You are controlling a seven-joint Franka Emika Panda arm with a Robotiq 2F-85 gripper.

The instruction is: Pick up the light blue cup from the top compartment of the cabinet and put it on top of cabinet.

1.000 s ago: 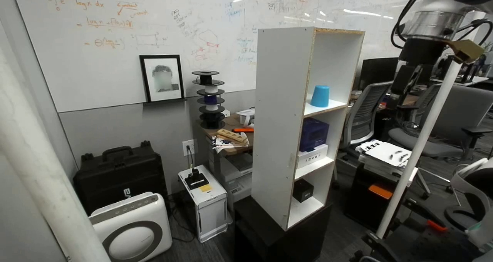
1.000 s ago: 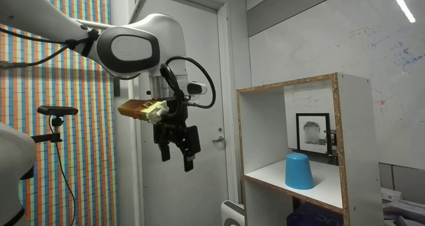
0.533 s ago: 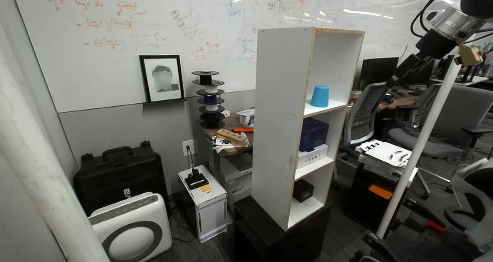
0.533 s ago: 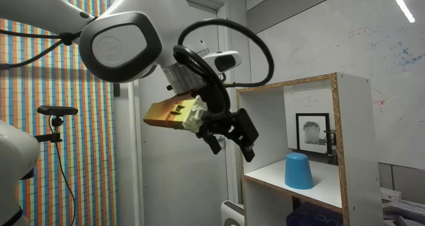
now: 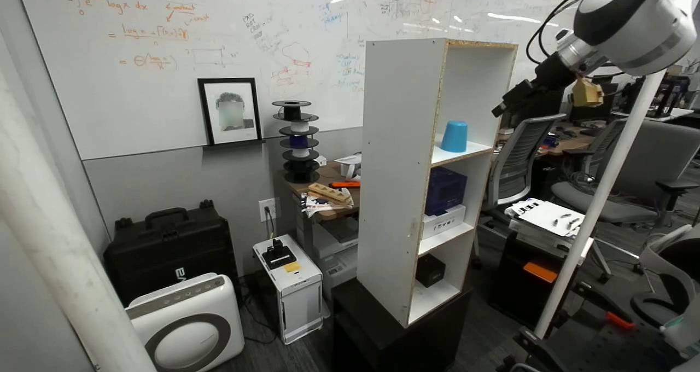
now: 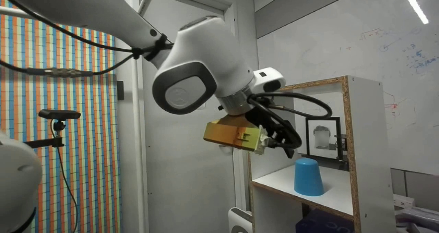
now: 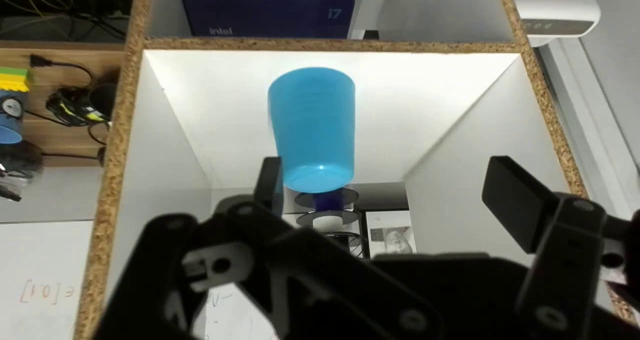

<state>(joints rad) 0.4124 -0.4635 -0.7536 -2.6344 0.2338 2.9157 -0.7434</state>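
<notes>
"One tall white cabinet (image 5: 402, 169) stands ahead of me, open-fronted; its top compartment (image 5: 476, 87) is open behind as well."

"Where are you?"

"My gripper (image 7: 392, 190) is near its front, spread wide, holding nothing."

"And the cup (image 7: 314, 127)?"

"Inside that compartment, narrow end up, apart from me."

"What could go wrong?"

"In the wrist view one finger (image 7: 267, 185) overlaps the cup's edge, and the other stands well aside. If I go in off-centre, the overlapping finger may topple the cup or shove it out the back."
</notes>
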